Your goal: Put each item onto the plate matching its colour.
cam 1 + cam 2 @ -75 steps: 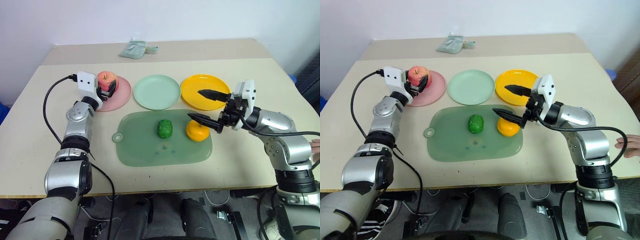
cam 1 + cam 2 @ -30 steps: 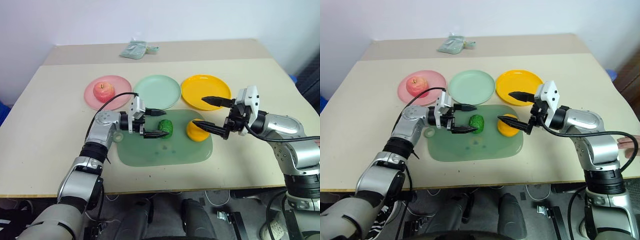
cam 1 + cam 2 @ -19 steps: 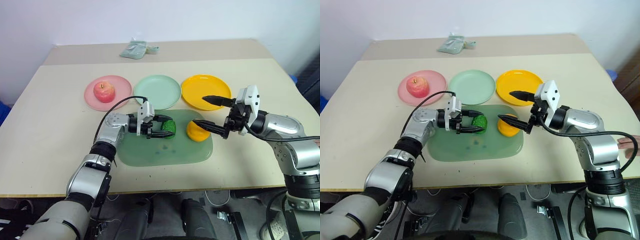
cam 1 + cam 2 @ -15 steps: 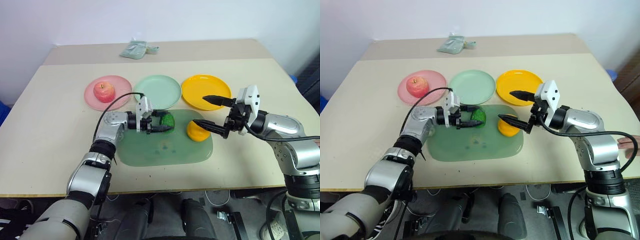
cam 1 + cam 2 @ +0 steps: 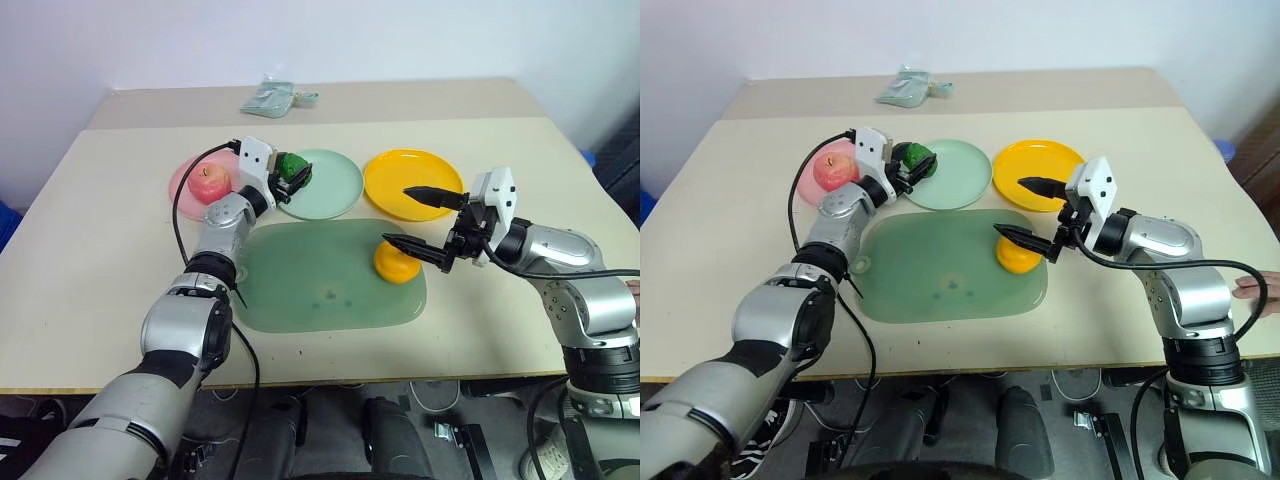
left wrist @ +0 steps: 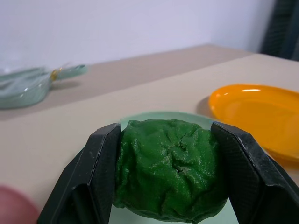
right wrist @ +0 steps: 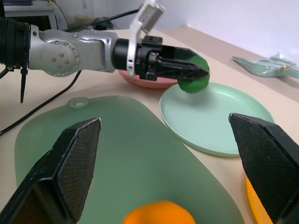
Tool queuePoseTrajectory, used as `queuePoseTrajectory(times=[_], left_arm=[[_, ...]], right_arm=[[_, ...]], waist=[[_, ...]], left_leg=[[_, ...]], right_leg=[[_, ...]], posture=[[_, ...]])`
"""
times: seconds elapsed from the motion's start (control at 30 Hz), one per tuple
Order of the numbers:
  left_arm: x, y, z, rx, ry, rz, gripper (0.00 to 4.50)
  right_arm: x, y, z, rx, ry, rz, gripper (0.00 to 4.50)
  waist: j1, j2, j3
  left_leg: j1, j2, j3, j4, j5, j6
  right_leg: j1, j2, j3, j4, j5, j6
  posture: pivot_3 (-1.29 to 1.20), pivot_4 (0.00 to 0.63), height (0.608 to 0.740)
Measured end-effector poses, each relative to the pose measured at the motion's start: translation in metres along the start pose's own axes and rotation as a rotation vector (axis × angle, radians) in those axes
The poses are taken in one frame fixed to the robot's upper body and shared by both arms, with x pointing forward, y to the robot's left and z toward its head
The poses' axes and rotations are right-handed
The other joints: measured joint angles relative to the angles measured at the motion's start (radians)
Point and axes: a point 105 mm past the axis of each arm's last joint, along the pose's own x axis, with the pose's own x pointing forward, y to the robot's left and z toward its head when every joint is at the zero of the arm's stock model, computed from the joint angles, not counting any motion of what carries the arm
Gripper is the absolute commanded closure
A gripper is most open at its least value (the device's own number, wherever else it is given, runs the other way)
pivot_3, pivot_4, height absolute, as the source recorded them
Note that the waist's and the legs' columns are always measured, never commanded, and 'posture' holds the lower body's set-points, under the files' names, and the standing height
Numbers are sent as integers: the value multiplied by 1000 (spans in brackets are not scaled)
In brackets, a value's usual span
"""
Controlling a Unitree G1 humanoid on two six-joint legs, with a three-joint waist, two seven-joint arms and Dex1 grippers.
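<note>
Pepper sits squeezed in the left gripper, just above the mint green plate's edge. Right gripper gapes wide, holding nothing, near the yellow plate. No writing can be read.

Most of the round mint green plastic plate is bare, so it's easy to come in from the far edge. Its rim toward the pink plate is taken up by the left gripper clamped on the bumpy dark green pepper. The red apple crowds that side too.
</note>
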Motion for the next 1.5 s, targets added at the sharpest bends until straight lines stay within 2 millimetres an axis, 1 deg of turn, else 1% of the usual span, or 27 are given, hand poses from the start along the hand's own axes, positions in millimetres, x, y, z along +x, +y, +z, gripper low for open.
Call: queuePoseTrajectory(times=[0.03, 0.1, 0.2, 0.27, 0.33, 0.4, 0.47, 0.53, 0.63, 0.7, 0.77, 0.83, 0.93, 1.0, 1.07, 1.1, 1.17, 1.27, 1.33, 1.4, 1.5], left_arm=[[1, 1, 2, 10, 2, 12, 52], [2, 2, 4, 28, -1, 21, 52], [2, -2, 6, 40, -18, -18, 52], [1, -13, 11, 24, -46, -129, 52], [-5, -26, 26, -7, -124, -297, 52], [-19, -36, 43, -26, -200, -500, 52], [-41, -40, 47, -40, -218, -671, 52], [-66, -37, 38, -72, -172, -793, 52], [-91, -34, 22, -108, -65, -871, 52], [-102, -29, 20, -109, -20, -879, 52], [-108, -27, 22, -100, 0, -882, 52], [-113, -31, 24, -95, 12, -898, 52], [-117, -38, 20, -97, 34, -911, 52], [-118, -40, 20, -90, 39, -911, 0], [-120, -39, 24, -71, 44, -906, 0], [-120, -39, 26, -59, 42, -905, 0], [-120, -40, 30, -55, 30, -908, 0], [-118, -39, 32, -49, 21, -889, 0], [-111, -38, 30, -64, 14, -843, 0], [-101, -38, 27, -54, -3, -781, 0], [-87, -40, 26, -32, -42, -704, 0]], right_arm=[[0, 0, 0, 0, 0, 0, 0], [0, 0, 0, 0, 0, -1, 0], [0, 0, 0, 0, 1, -2, 0], [-2, 1, -3, 4, 11, -1, 0], [-3, 2, -7, 0, 34, 3, 0], [-4, 5, -14, -10, 83, 19, 0], [-3, 8, -22, -9, 116, 30, 0], [-2, 8, -31, 6, 151, 33, 0], [-2, 5, -47, 6, 215, 19, 0], [0, 3, -59, 24, 251, 4, 0], [3, 0, -66, 39, 271, -15, 0], [5, -2, -69, 55, 282, -24, 0], [6, -3, -71, 72, 299, -23, 0], [4, -3, -76, 87, 330, -21, 550], [3, -3, -78, 96, 342, -22, 1282], [3, -3, -78, 98, 343, -23, 1428], [4, -5, -77, 95, 341, -29, 1428], [10, -10, -70, 81, 307, -58, 1428], [20, -21, -58, 65, 245, -108, 1428], [30, -37, -42, 15, 192, -175, 1428], [41, -70, -23, -76, 146, -320, 1428]], waist=[[-1, 0, 0], [-1, 0, 0], [-3, 0, 0], [-3, 0, 0], [-4, 0, 0], [-6, 0, 0], [-18, 1, -1], [-33, 1, -1], [-34, 1, -1], [-32, 1, -1], [-26, 1, -1], [-22, 1, -1], [-20, 1, -1], [-20, 1, -1], [-20, 1, -1], [-20, 1, -1], [-20, 1, -1], [-21, 1, -1], [-24, 1, -1], [-26, 1, -1], [-25, 1, -1]], left_leg=[[0, 0, 0, 0, 0, 0], [0, 0, 0, 0, 0, 0], [0, 0, 0, 0, 0, 0], [0, 0, 0, 0, 0, 0], [0, 0, 0, 0, 0, 0], [0, 0, 0, 0, 0, 0], [1, 1, 1, -1, 0, 0], [1, 1, 0, -1, 0, 0], [1, 1, 0, -1, 0, 0], [1, 1, 0, -1, 0, 0], [1, 0, -1, 0, 0, 0], [1, 0, -1, 0, 0, 0], [1, 0, -1, 0, 0, 0], [1, 0, -1, 0, 0, 0], [1, 0, 0, 0, 0, 0], [1, 0, -1, 0, 0, 0], [1, 0, 0, 0, 0, 0], [1, 0, 0, -1, 0, 0], [1, 0, 0, -1, 0, 0], [1, 0, 0, -1, 0, 0], [1, 0, 0, -1, 0, 0]], right_leg=[[0, 0, 0, 0, 0, 0], [0, 0, 0, 0, 0, 0], [0, 0, 0, 0, 0, 0], [0, 0, 0, 0, 0, 0], [0, 0, 0, 0, 0, 0], [0, 0, 0, 0, 0, 0], [0, 1, 0, 0, 0, 0], [0, 1, 0, 1, 0, 0], [-1, 1, 0, 1, 0, -1], [-1, 1, 1, 1, 0, -1], [0, 0, 1, 1, 0, -1], [0, 0, 1, 1, 0, -1], [0, 0, 1, 1, 0, -1], [0, 0, 1, 1, 0, -1], [0, 0, 1, 1, 0, -1], [0, 0, 1, 1, 0, -1], [0, 0, 1, 1, 0, -1], [-1, 0, 1, 1, 0, -1], [-1, 0, 1, 1, 0, -1], [-1, 0, 1, 1, 0, -1], [-1, 0, 1, 1, 0, -1]], posture=[[0, 150, 740], [0, 150, 740], [0, 150, 740], [0, 150, 740], [0, 150, 740], [0, 150, 740], [0, 150, 740], [0, 150, 740], [0, 150, 740], [0, 150, 740], [0, 150, 740], [0, 150, 740], [0, 150, 740], [0, 150, 740], [0, 150, 740], [0, 150, 740], [0, 150, 740], [0, 150, 740], [0, 150, 740], [0, 150, 740], [0, 150, 740]])
